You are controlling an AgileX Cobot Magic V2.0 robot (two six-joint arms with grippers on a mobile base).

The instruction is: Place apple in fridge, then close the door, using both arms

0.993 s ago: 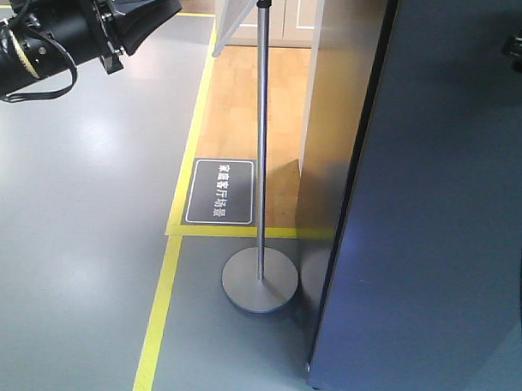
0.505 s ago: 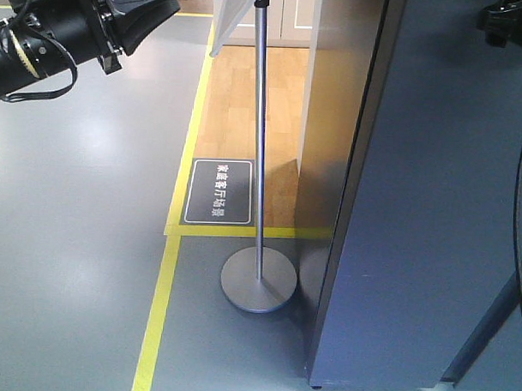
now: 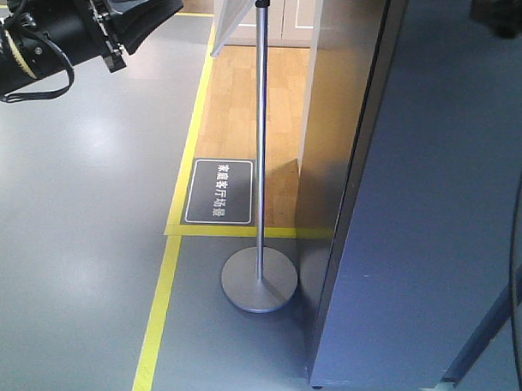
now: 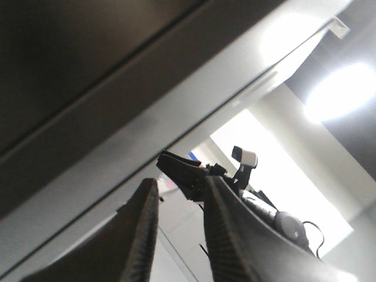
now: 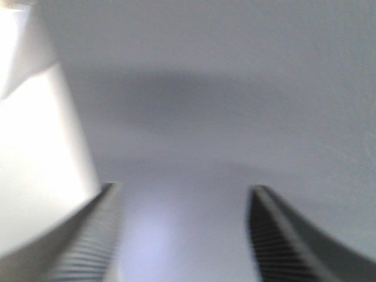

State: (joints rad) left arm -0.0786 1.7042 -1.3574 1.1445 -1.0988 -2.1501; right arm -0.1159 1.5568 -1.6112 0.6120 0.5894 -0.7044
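Nearest, the right gripper (image 5: 182, 235) faces the door (image 3: 432, 210) with jaws spread and nothing between them; a glancing push could slip off the smooth dark face. Farther left, the left gripper (image 4: 179, 235) is parted and empty, held clear. Beyond, a sign stand (image 3: 260, 161) crowds the door's edge. The apple is not visible.

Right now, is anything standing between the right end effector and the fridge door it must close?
Nothing visible does. The right end effector is open and faces the door, a bare grey surface, though that wrist view is blurred. The sign stand stands on the floor beside the door, not between them.
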